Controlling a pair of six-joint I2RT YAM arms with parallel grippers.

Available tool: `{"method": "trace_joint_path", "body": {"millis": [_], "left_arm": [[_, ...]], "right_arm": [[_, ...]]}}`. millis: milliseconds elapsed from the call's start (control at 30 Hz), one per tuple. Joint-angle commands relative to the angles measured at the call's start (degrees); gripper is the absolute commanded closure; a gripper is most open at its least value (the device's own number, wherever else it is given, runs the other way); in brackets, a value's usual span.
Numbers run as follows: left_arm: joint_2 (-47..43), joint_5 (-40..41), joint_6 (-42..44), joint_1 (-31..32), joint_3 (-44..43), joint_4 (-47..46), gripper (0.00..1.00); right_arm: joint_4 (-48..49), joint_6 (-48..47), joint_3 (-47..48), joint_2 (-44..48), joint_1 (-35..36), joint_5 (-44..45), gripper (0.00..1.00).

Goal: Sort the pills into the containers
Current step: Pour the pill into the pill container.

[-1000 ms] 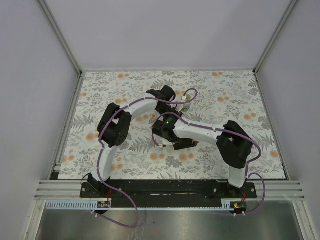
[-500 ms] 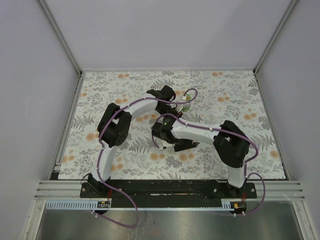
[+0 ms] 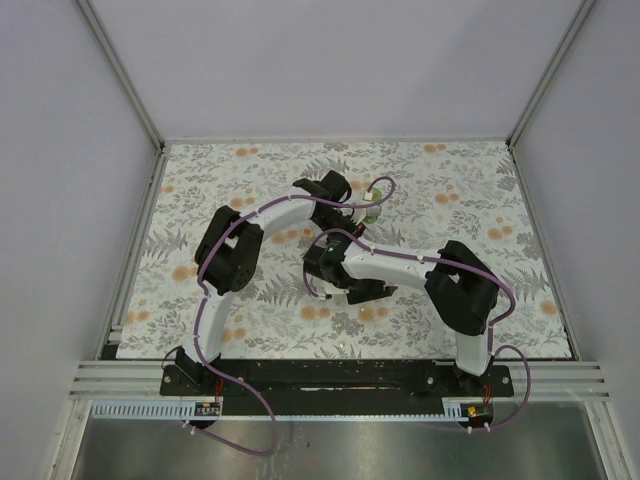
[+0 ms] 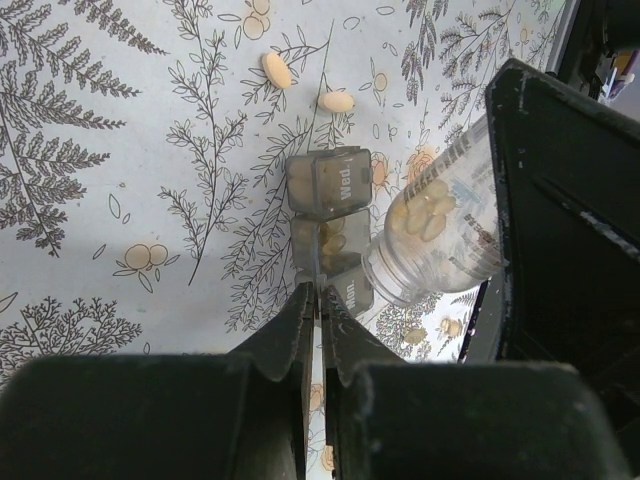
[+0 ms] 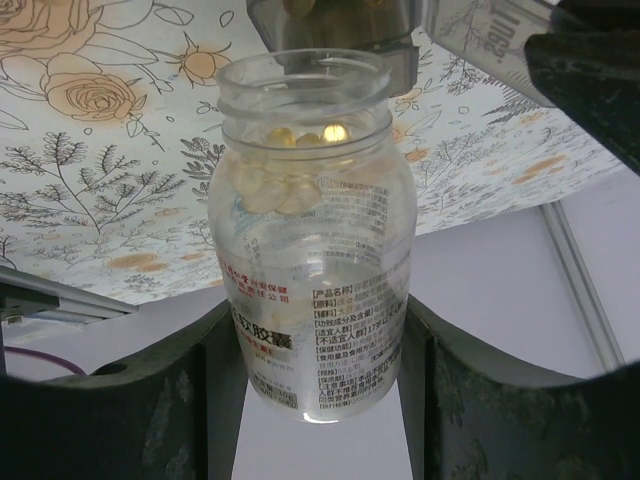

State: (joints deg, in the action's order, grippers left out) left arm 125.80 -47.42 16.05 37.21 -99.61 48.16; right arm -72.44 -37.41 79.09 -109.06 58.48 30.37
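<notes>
A grey weekly pill organizer (image 4: 330, 180) lies on the floral table, with compartments marked MON. My left gripper (image 4: 320, 295) is shut on the thin clear edge of one of its raised lids. A clear pill bottle (image 5: 310, 250) holding pale pills (image 5: 275, 190) is clamped between my right gripper's (image 5: 315, 330) fingers. The bottle (image 4: 440, 230) is tipped, its open mouth right beside the organizer (image 5: 330, 25). Two loose tan pills (image 4: 277, 70) (image 4: 337, 101) lie on the table beyond the organizer. In the top view both arms meet mid-table near the organizer (image 3: 372, 213).
The floral mat (image 3: 480, 200) covers the table inside grey walls. The right arm's elbow (image 3: 460, 290) stands over the near right part. The left arm's elbow (image 3: 230, 250) is at mid-left. A metal rail (image 3: 340, 375) runs along the near edge.
The right arm's elbow has shifted slightly left. The left arm and organizer have stayed put.
</notes>
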Motion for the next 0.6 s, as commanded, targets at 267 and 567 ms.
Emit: {"method": "trace_joint_path", "body": {"millis": [267, 567], "left_arm": [[-0.20, -2.68, 1.08, -0.47, -1.02, 0.71, 1.00], [-0.29, -3.03, 1.08, -0.47, -0.93, 0.79, 1.00]], "right_arm": [[4.50, 0.67, -2.80, 3.15, -0.56, -2.24, 1.00], [2.40, -0.03, -1.31, 2.36, -0.56, 0.30, 1.00]]}}
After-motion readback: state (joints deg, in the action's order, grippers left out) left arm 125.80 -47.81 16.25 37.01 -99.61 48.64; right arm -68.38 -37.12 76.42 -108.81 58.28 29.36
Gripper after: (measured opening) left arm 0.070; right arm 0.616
